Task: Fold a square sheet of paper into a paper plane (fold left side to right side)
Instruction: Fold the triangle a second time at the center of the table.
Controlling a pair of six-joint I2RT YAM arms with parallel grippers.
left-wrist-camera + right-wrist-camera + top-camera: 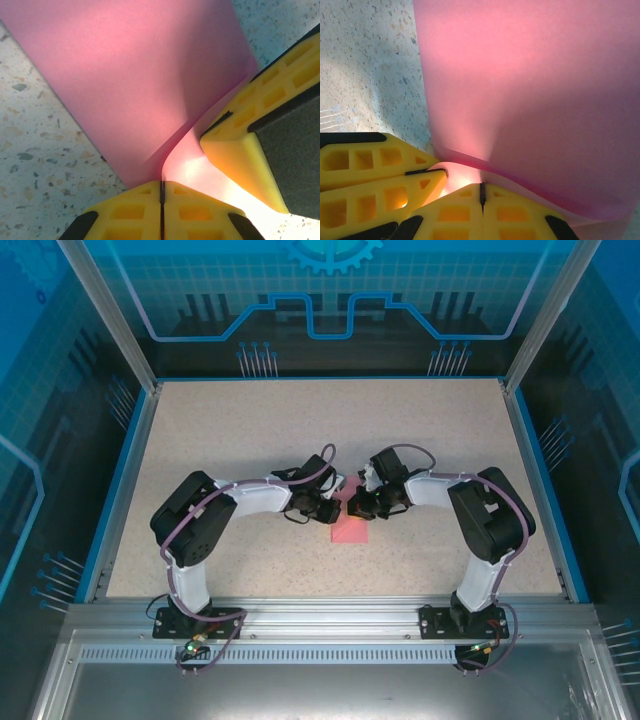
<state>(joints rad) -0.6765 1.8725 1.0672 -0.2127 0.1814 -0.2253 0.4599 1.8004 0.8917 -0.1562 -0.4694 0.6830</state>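
Sheet of thin pink-red square paper (350, 531): lying at the middle of the speckled beige tabletop (230, 440), between the two grippers; arching up off the surface toward the pinched edge.
Left gripper (161, 186): starting to open its yellow moulded fingers (125, 212), with the lifted paper edge at the seam; reaching in from the left in the top view.
Right gripper (481, 189): squeezing fully closed on the same curled edge, gripping the sheet just beside the left gripper; appearing in the left wrist view as a yellow wedge-shaped finger close by.
Black-and-white left arm (240, 498) and right arm (450, 490): bending inward from their bases, meeting over the sheet.
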